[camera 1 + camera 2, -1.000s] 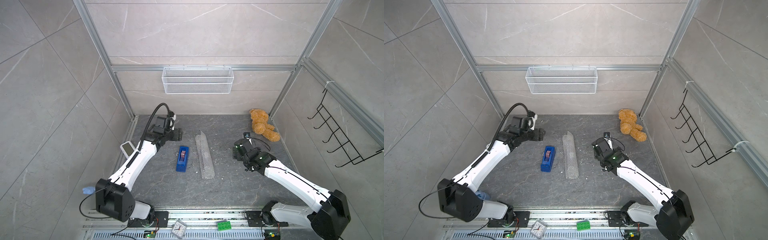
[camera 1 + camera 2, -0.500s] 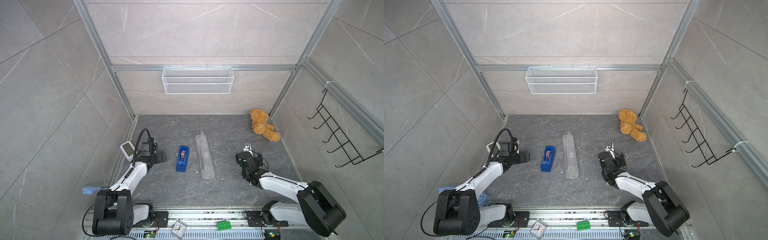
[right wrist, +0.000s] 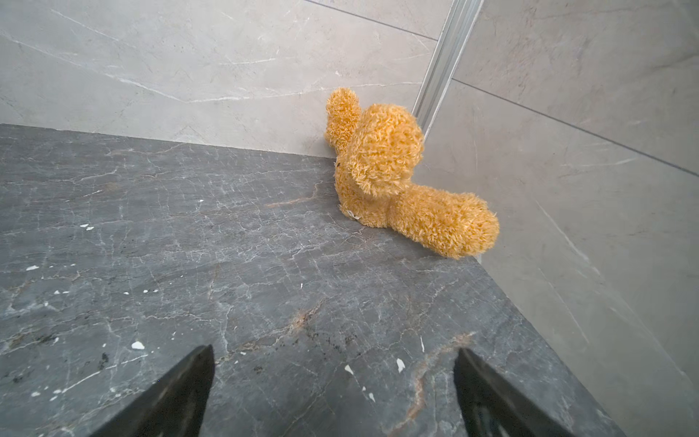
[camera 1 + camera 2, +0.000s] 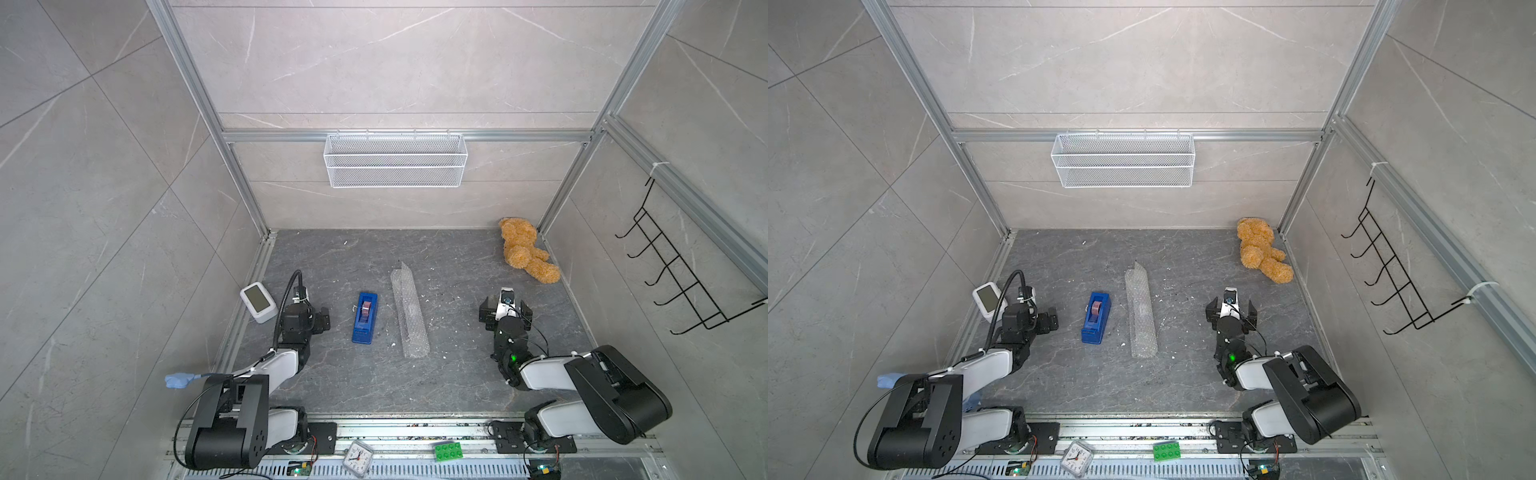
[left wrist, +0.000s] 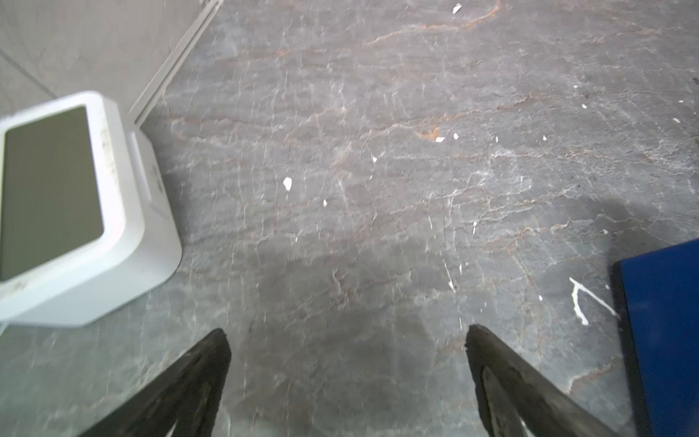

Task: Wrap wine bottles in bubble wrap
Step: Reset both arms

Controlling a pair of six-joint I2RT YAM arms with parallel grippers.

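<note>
While both arms are folding back low near their bases, the left gripper [image 5: 346,336] is hanging over bare grey floor [image 5: 378,151] with its jaws spread wide and nothing between them. The right gripper [image 3: 333,353] is showing the same: jaws wide, empty.

The bubble wrap [image 4: 409,316] is lying as a long narrow roll between the two grippers, well apart from both. From the left jaws it is lying beyond the blue tape dispenser [image 4: 365,318], which is sitting near the roll without touching it. I am not seeing the bottle in any view. It may be lying inside the roll, but the cloudy plastic is not letting me tell.

A small white device [image 5: 75,212] is sitting to one side of the left jaws, and a teddy bear [image 3: 382,166] is leaning in the corner far ahead of the right jaws.

I am judging the roll to be soft and springy outside, smooth enough to slip, and ready to unroll if it is pulled by a loose edge. If glass is inside, it is heavier in the middle and fragile. I am thinking the best hold is across the thick middle, closing gently, not at the pointed far end, which is looking flat and hollow.
</note>
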